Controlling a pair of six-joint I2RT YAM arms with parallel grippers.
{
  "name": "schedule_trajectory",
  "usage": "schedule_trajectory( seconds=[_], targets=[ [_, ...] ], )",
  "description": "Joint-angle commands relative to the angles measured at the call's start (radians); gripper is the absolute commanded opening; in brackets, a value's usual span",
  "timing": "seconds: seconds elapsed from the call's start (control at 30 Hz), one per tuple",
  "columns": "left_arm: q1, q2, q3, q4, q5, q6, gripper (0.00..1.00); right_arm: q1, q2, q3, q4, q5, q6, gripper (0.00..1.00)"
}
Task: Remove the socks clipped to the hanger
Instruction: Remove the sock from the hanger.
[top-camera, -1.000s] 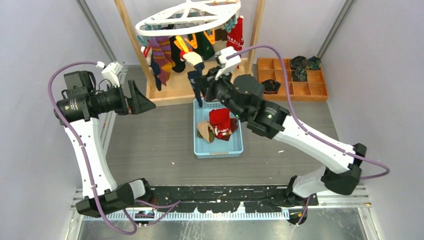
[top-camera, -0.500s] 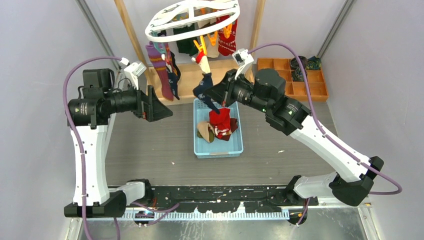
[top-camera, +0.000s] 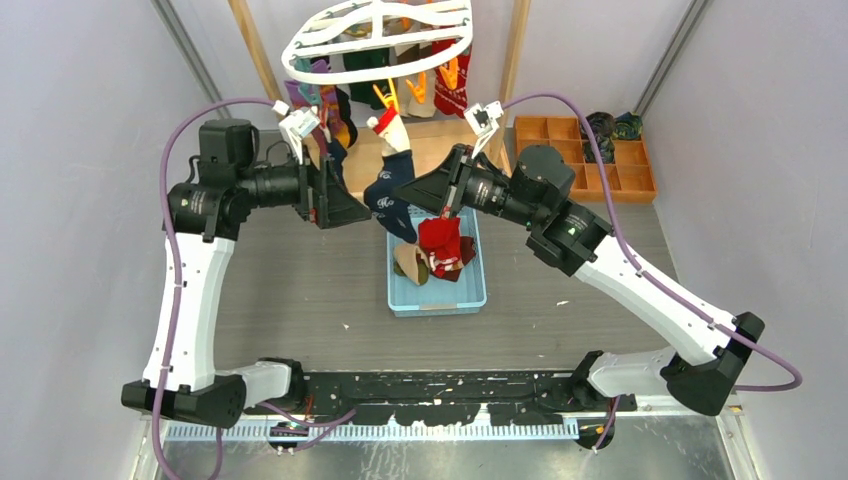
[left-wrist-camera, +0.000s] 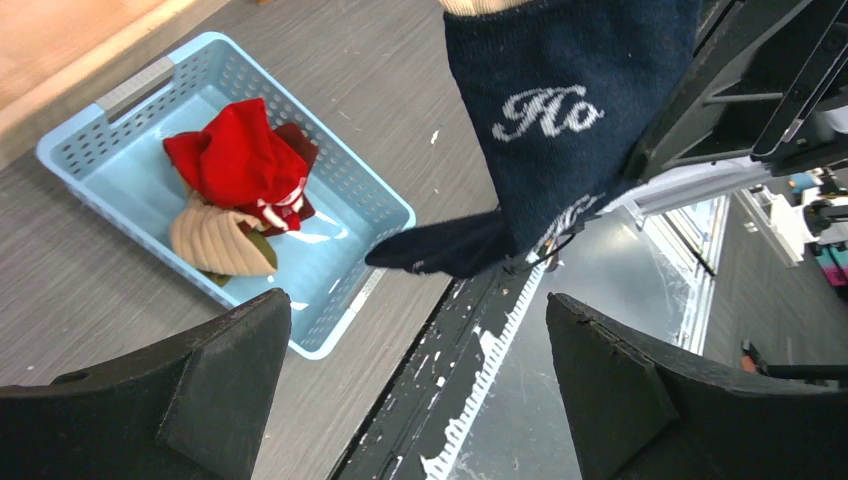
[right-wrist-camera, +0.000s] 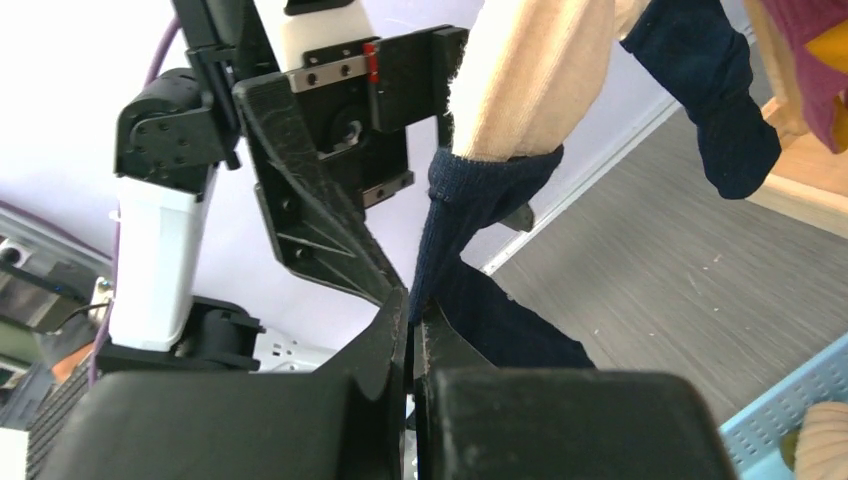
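The white oval hanger (top-camera: 378, 40) hangs at the top centre with several socks (top-camera: 450, 85) clipped under it. A navy sock (top-camera: 390, 190) with a beige cuff hangs from a clip, stretched down over the blue basket (top-camera: 437, 295). My right gripper (top-camera: 405, 197) is shut on this sock's lower part, and in the right wrist view the jaws (right-wrist-camera: 412, 300) pinch the navy fabric (right-wrist-camera: 470, 200). My left gripper (top-camera: 350, 205) stands wide open just left of the sock. In the left wrist view the navy sock (left-wrist-camera: 560, 130) hangs ahead of the open left gripper (left-wrist-camera: 415, 305).
The blue basket (left-wrist-camera: 90, 140) holds a red sock (left-wrist-camera: 235, 160) and a beige one (left-wrist-camera: 215, 240). Behind it stands the wooden rack's base (top-camera: 350, 180). A wooden compartment tray (top-camera: 585, 150) with rolled socks sits at the back right. Grey walls close in both sides.
My left arm has swung right and now sits close beside the navy sock. The right gripper kept its hold and drew the sock toward the left gripper. The hanger has shifted and tilted.
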Motion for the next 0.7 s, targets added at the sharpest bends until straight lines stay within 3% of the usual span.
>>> schedule_trajectory(
  seconds=[0.0,0.13,0.23,0.43,0.53,0.67],
  targets=[
    [-0.012,0.008,-0.033,0.105,0.075,-0.052,0.99,0.008,-0.029,-0.021,0.138,-0.094,0.097,0.01],
    [-0.019,0.0,-0.077,0.175,0.125,-0.107,0.96,0.009,-0.018,-0.045,0.198,-0.118,0.156,0.01],
    [-0.023,-0.013,-0.106,0.224,0.16,-0.14,0.87,0.008,-0.011,-0.058,0.232,-0.127,0.185,0.01],
    [-0.03,-0.049,-0.16,0.302,0.218,-0.205,0.56,0.012,0.006,-0.073,0.265,-0.122,0.22,0.01],
    [-0.036,-0.078,-0.19,0.349,0.219,-0.233,0.34,0.012,0.01,-0.069,0.245,-0.091,0.215,0.09],
    [-0.039,-0.108,-0.208,0.355,0.203,-0.236,0.13,0.011,0.015,-0.057,0.195,-0.024,0.201,0.12]
  ],
)
